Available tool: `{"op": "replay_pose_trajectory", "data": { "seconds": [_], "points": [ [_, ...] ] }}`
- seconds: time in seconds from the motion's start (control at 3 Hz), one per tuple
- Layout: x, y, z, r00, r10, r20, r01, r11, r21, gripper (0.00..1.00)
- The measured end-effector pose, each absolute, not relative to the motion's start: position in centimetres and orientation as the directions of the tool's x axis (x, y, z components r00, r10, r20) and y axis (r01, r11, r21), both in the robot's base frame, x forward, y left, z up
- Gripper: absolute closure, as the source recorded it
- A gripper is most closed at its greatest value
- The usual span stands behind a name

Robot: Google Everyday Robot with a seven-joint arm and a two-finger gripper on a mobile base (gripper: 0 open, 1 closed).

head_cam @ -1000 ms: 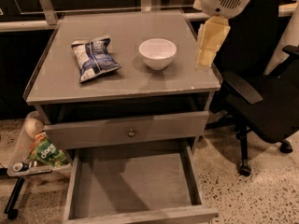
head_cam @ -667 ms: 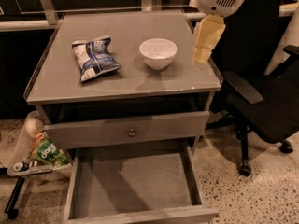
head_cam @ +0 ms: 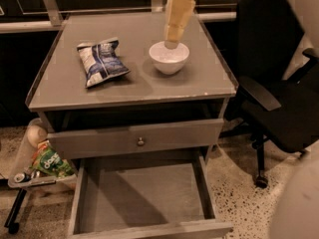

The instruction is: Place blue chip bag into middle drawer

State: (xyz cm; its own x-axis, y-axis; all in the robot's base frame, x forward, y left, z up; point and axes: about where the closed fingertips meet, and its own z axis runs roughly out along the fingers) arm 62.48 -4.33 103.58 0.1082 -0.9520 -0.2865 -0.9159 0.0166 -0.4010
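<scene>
From where the camera looks, down over the front edge, the desk top (head_cam: pixel 65 91) is a flat grey slab. The blue chip bag (head_cam: pixel 101 62) lies flat on it in the left half, nearer the middle than the left edge, about midway between the back and front edges. It sits askew, one short end towards the back left corner.

Well apart from it, right of the middle, stands a white bowl (head_cam: pixel 169 58). The gripper (head_cam: pixel 172 43) hangs over that bowl, coming down from above the back edge on a pale, cream-coloured arm. Its tip is over the bowl's back rim. Whether it touches the bowl I cannot tell, and whether it is spread or pressed together I cannot tell either. It holds nothing that I can see, and it is far from the bag.

Below the front edge, a grey drawer front (head_cam: pixel 99 142) with a small round knob (head_cam: pixel 140 141) is closed. Under that, the middle drawer (head_cam: pixel 149 193) is pulled out towards the viewer, its flat floor and low side walls showing.

Beside the left edge, down near the floor, lies a green snack bag (head_cam: pixel 50 162). A black office chair (head_cam: pixel 284 98) stands just off the right edge.
</scene>
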Motion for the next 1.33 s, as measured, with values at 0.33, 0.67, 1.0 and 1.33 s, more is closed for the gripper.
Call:
{"op": "replay_pose_trajectory", "data": {
  "seconds": [0.33,0.67,1.0,1.33],
  "points": [
    [64.5,0.1,103.4,0.174,-0.936,-0.305,-0.919,-0.043,-0.393,0.00],
    [64.9,0.5,103.7,0.179,-0.932,-0.314,-0.913,-0.039,-0.406,0.00],
    [66.2,2.7,102.7,0.195,-0.913,-0.359,-0.917,-0.039,-0.398,0.00],
    [68.5,5.6,101.2,0.186,-0.901,-0.391,-0.929,-0.032,-0.369,0.00]
  ]
}}
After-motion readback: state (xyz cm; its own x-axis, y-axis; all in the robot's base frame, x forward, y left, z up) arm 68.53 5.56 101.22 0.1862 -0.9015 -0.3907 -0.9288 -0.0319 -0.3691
